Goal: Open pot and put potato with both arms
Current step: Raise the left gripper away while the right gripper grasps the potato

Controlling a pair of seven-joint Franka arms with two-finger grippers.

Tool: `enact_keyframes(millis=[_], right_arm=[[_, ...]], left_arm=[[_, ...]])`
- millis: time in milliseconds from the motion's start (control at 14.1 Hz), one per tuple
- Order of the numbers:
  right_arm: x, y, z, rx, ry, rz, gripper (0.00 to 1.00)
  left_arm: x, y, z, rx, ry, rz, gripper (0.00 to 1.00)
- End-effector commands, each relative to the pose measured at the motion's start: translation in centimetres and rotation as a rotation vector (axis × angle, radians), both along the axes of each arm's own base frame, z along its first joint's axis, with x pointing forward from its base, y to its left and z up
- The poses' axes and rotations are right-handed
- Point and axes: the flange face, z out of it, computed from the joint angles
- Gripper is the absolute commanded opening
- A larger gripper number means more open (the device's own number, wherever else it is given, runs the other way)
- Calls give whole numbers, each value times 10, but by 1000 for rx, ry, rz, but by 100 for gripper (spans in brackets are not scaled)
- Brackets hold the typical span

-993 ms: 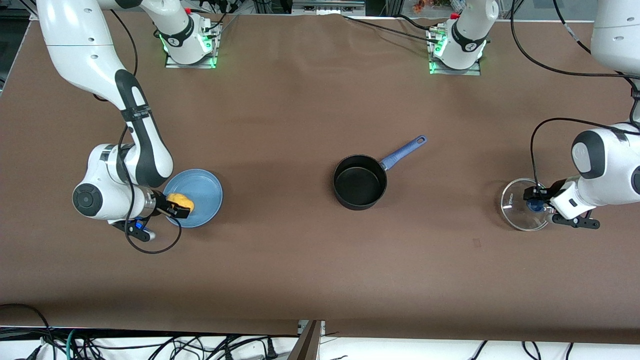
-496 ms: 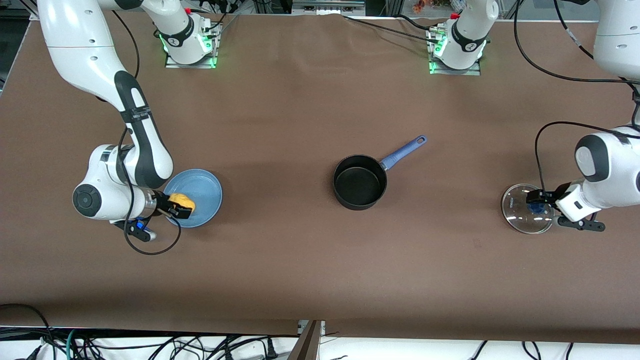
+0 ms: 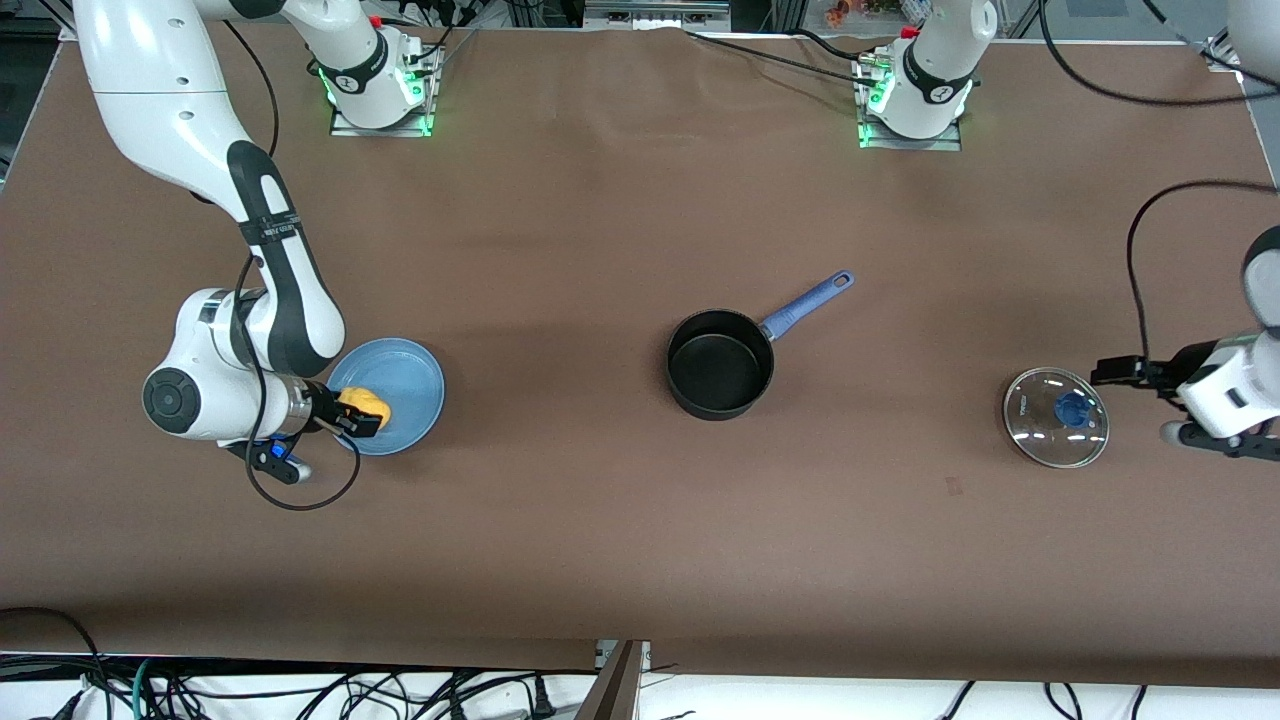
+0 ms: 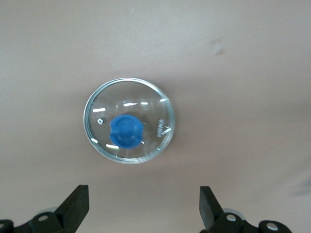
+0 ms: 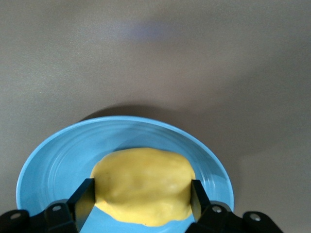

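My right gripper (image 3: 352, 418) squeezes the potato (image 3: 364, 407) on the blue plate (image 3: 410, 385). My left gripper (image 3: 1108, 372) hangs wide open and empty beside the glass lid (image 3: 1055, 417). The open pot (image 3: 719, 362) sits between them, at three o'clock from the plate.

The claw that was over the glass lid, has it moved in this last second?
Yes. The left gripper has drawn off the lid, now flat on the table, toward the table's edge.

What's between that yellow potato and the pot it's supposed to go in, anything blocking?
Nothing visible blocks it. The right gripper is shut on the potato over the blue plate. The table between the plate and the pot is bare, the pot is uncovered, and its glass lid lies apart near the open left gripper.
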Motion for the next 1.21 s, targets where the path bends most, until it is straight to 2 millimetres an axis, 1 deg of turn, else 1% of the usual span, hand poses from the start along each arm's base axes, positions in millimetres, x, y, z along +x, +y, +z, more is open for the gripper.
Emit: enact_keyframes(millis=[0, 71, 142, 213, 284, 355, 426, 496, 567, 638, 709, 780, 851, 993, 1064, 1135], right_arm=[[7, 1, 6, 18, -16, -5, 66], [8, 4, 7, 18, -18, -2, 66], [8, 7, 8, 19, -19, 0, 66], [8, 9, 11, 16, -21, -18, 66], [7, 13, 13, 17, -8, -40, 66], [11, 26, 21, 26, 0, -52, 66], [14, 40, 31, 42, 16, -90, 66], [15, 51, 39, 47, 30, -123, 66], [13, 73, 43, 55, 45, -144, 66], [11, 95, 49, 61, 53, -176, 66], [8, 123, 56, 68, 58, -210, 66], [2, 149, 63, 75, 66, -231, 66], [-5, 178, 73, 92, 74, -254, 66], [-12, 232, 100, 139, 69, -290, 66], [-23, 271, 111, 160, 69, -278, 66], [-35, 299, 117, 158, 68, -301, 66]], left_arm=[[-23, -39, 85, 13, -34, 58, 100], [-28, -42, 120, 18, -82, 55, 100], [-34, -51, 142, 22, -104, 41, 100], [-40, -56, 162, 25, -122, 31, 100], [-45, -57, 174, 24, -140, 34, 100], [-50, -62, 183, 23, -145, 34, 100], [-54, -73, 180, 13, -110, 50, 100], [-56, -76, 172, -1, -81, 121, 100], [-56, -77, 170, -19, -74, 169, 100], [-56, -79, 171, -22, -75, 174, 100], [-54, -78, 167, -25, -67, 173, 100], [-52, -82, 163, -27, -61, 165, 100], [-52, -84, 164, -25, -63, 160, 100], [-50, -84, 162, -19, -58, 158, 100], [-49, -89, 161, -15, -57, 148, 100], [-49, -97, 161, -13, -56, 136, 100]])
